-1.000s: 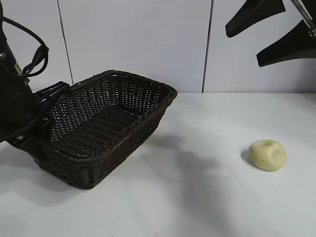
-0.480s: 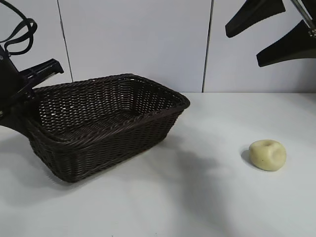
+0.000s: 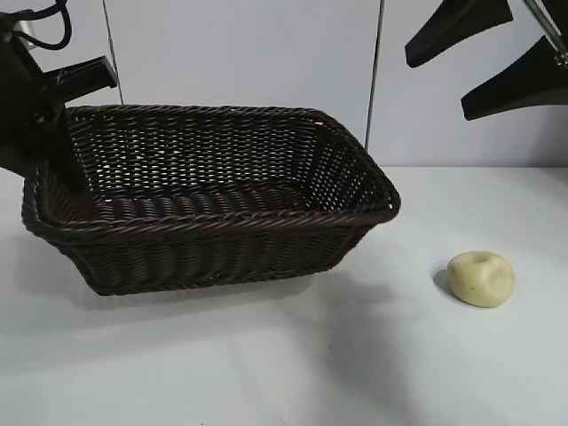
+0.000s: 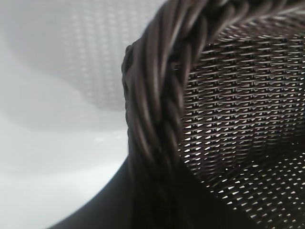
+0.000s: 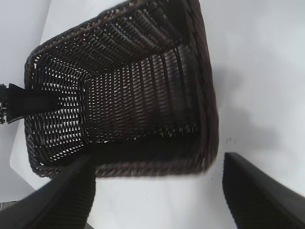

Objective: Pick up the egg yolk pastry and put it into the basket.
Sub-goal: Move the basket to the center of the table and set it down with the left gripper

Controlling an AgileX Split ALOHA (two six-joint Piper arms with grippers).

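Clamping the left gripper [image 3: 55, 133] tight on the basket [image 3: 213, 226] rim at the left end, positioning it. Holding the right gripper [image 3: 484, 58] spread wide and empty, high up and facing the basket, with the egg yolk pastry [image 3: 480, 279] sitting on the table [image 3: 355, 373] just right of the basket. Probably needing a descent and a gentle pinch next. Showing no readable writing.

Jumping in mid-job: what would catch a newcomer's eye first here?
The big dark wicker basket fills the left half of the exterior view, with the left gripper clamped on its braided rim at the left end. The small egg yolk pastry lies alone on the white table, to the basket's right.
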